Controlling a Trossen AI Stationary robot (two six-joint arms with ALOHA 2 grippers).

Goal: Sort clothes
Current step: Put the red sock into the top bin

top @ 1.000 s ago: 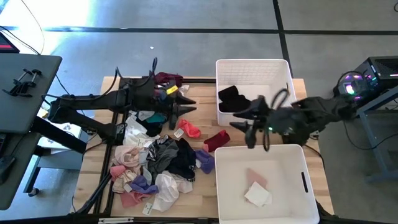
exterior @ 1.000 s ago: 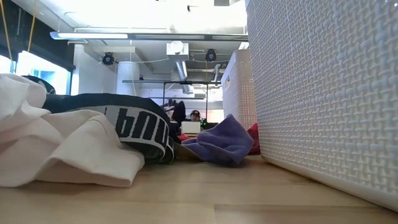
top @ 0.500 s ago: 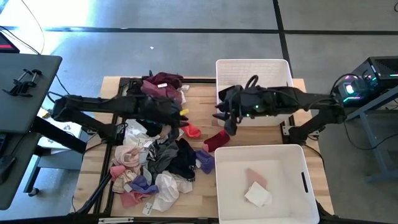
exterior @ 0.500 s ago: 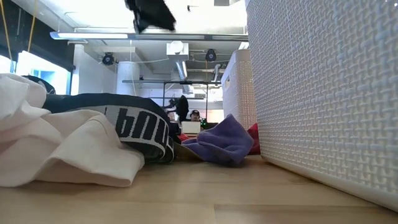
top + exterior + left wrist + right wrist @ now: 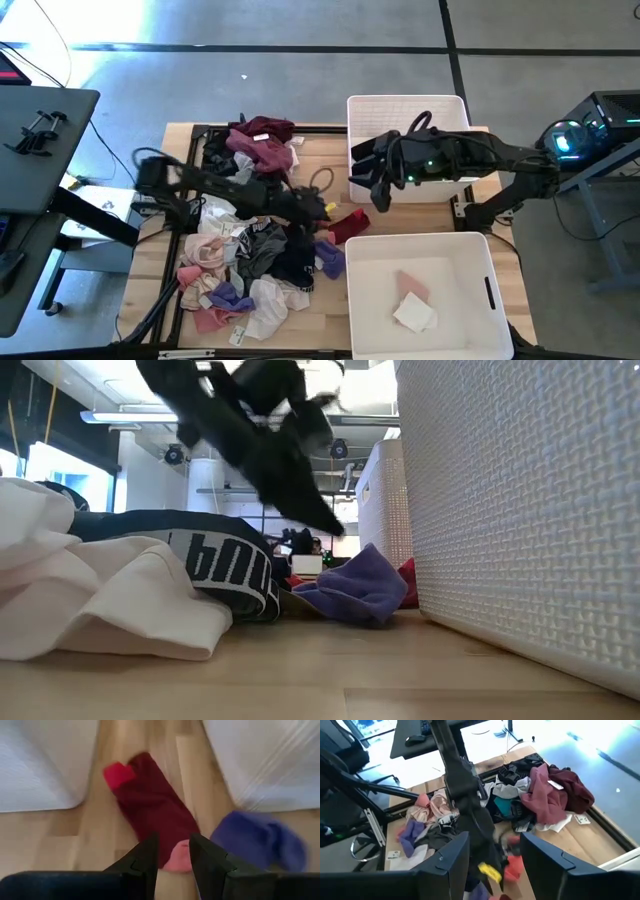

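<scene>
A maroon sock with a red toe point(image 5: 347, 224) lies flat on the wood between the two white bins; it also shows in the left wrist view point(image 5: 155, 802). A small pink piece point(image 5: 177, 862) lies at its near end, and a purple garment point(image 5: 260, 840) lies beside it. My left gripper point(image 5: 322, 210) is open above the pink piece, its fingers either side of it point(image 5: 172, 852); I cannot tell whether they touch it. My right gripper point(image 5: 375, 195) is open and empty point(image 5: 492, 865) over the near left corner of the far bin point(image 5: 405, 110).
A mixed heap of clothes point(image 5: 250, 260) covers the table's left half, with a maroon and black pile point(image 5: 262, 140) at the far edge. The near bin point(image 5: 352, 290) holds white and pink pieces. Its wall point(image 5: 520, 510) fills the low view's right.
My left gripper has swung from the far pile toward the table's right and near edge, coming down over the pink piece and maroon sock. My right gripper has moved from the gap between the bins toward the table's left and far edge, to the far bin's corner.
</scene>
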